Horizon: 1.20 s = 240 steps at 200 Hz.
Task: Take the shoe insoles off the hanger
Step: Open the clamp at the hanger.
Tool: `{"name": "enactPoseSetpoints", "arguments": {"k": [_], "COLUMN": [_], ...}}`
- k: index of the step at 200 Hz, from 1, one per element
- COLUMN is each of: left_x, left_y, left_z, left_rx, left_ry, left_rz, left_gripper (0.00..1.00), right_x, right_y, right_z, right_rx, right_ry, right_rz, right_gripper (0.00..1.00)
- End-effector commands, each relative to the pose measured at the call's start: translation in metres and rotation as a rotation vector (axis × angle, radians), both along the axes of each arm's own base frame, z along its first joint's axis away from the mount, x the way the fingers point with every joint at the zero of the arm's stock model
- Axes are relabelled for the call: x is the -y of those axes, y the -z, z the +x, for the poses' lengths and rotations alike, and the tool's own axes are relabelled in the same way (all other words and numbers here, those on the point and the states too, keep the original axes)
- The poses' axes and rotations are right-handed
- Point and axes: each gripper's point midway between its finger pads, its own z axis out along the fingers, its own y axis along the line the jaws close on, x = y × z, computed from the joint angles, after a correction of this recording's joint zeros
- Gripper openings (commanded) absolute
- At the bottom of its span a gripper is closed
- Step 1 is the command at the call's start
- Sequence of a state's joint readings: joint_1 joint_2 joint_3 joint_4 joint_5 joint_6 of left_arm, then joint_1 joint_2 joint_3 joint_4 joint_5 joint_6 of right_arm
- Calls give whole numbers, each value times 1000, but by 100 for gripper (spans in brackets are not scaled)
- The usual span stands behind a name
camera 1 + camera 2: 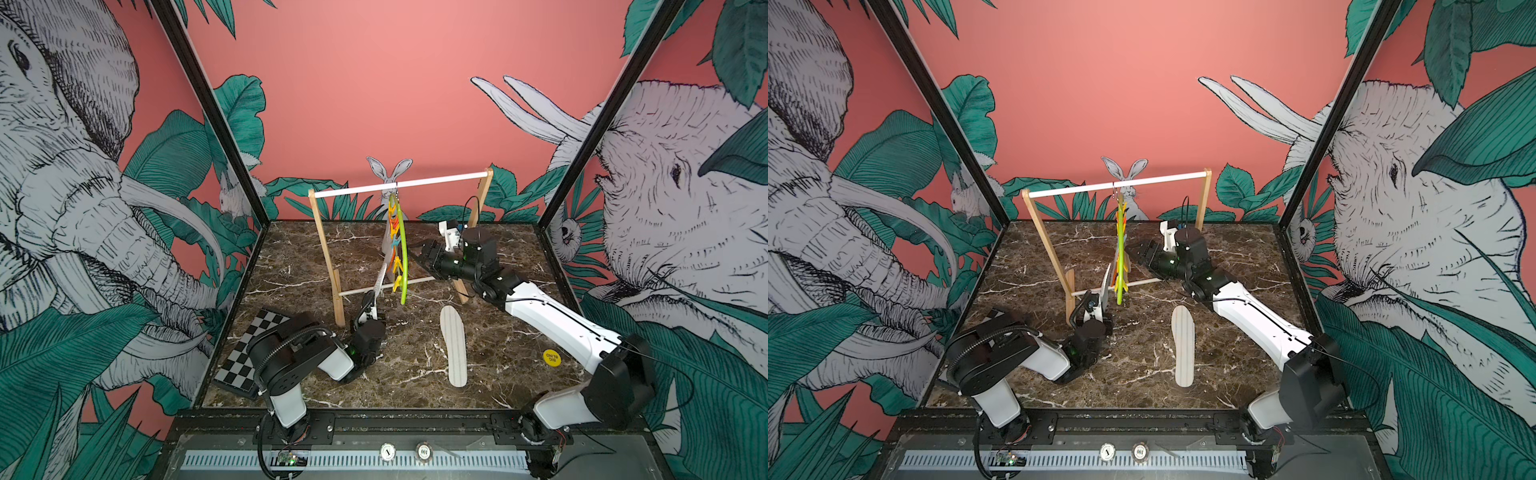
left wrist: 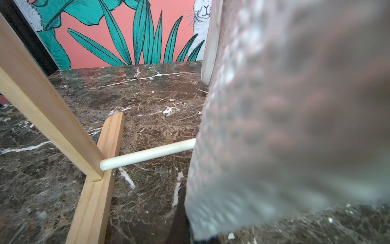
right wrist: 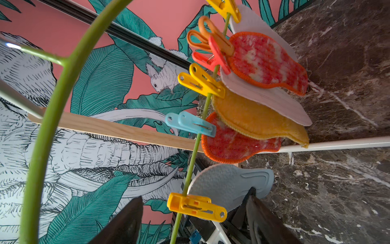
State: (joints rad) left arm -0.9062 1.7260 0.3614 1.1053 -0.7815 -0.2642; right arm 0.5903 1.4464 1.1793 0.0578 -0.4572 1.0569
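Left claw [image 1: 375, 300] pinching insole [image 2: 295, 126], right claw [image 3: 194, 199] open

That dimpled insole [image 2: 295, 126] right in front of my left gripper [image 1: 372, 303] is pure blur, blocking everything behind it.

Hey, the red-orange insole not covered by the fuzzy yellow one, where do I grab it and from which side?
Probably grip the red-orange insole at its free end, farthest from the hanger, across its flat faces. Approach from where the right gripper is: that face is uncovered, a white insole behind.
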Motion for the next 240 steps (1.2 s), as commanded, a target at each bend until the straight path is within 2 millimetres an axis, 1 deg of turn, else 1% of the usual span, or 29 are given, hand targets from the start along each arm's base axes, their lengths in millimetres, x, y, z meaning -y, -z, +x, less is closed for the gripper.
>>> {"name": "enactPoseSetpoints", "arguments": {"k": [1,23,51,94,131,156,198,240], "left_x": [3,9,15,19,27,24,18,11], "left_y": [-14,-13,-9,-8,-5,-4,-14,-28], "left_z": [-1,-4,-8,-17,-28,-37,-55,-72], "left_rx": [23,11,-16,-44,-114,-159,-194,-218], "left_ry": [27,68,119,183,272,297,361,415], "left_rz": [-82,-82,-75,-80,-48,-25,-34,-65], "left_gripper": [0,0,0,0,0,0,0,0], "right_x": [2,3,11,23,33,44,67,75], "right_y": [-9,-9,-10,-11,2,8,25,47], "right_z": [-6,-7,-11,-19,-22,-22,-24,-27], "right_rx": [47,73,127,171,153,144,111,79], "right_ry": [-4,-8,7,-6,-19,-24,-23,-29], "right_rz": [1,-1,-28,-65,-87,-81,-92,-115], "right_gripper": [79,78,76,77,78,78,77,77]}}
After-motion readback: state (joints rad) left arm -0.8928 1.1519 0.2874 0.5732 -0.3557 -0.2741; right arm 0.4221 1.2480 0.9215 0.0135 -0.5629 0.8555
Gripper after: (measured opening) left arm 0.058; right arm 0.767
